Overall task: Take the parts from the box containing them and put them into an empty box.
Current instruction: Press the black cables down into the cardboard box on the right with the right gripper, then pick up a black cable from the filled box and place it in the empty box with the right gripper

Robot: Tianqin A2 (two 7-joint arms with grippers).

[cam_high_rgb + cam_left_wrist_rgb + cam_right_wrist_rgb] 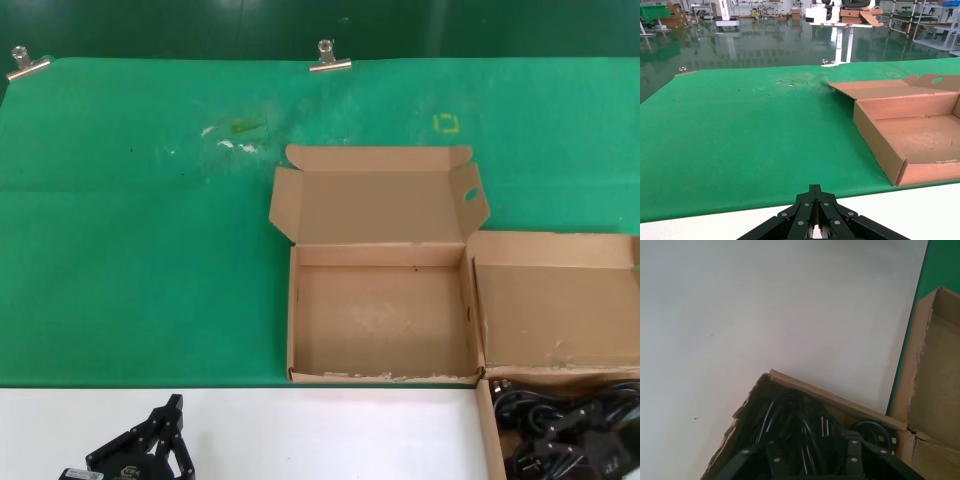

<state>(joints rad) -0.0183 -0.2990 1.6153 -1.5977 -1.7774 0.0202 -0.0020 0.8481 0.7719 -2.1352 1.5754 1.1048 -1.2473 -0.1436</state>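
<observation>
The empty box (296, 320) lies open at the middle of the green mat, its lid folded back with rounded ear flaps, one with an oval hole (470, 195); the right wrist view shows its ragged front rim (912, 365). The box containing them (485, 420) sits at the near right on the white table, its plain lid (555, 305) lying back on the mat. The parts (545, 425), black cords, fill it. My right gripper (812, 445) hangs open just above the parts (790, 415), fingers spread to either side. My left gripper (814, 189) is shut and empty, near left over the white table.
Two metal clips (329, 57) hold the green mat (130, 250) at its far edge. A white table strip (330, 430) runs along the front. The two boxes stand side by side, touching at a corner (907, 430). White scuffs (235, 145) mark the mat.
</observation>
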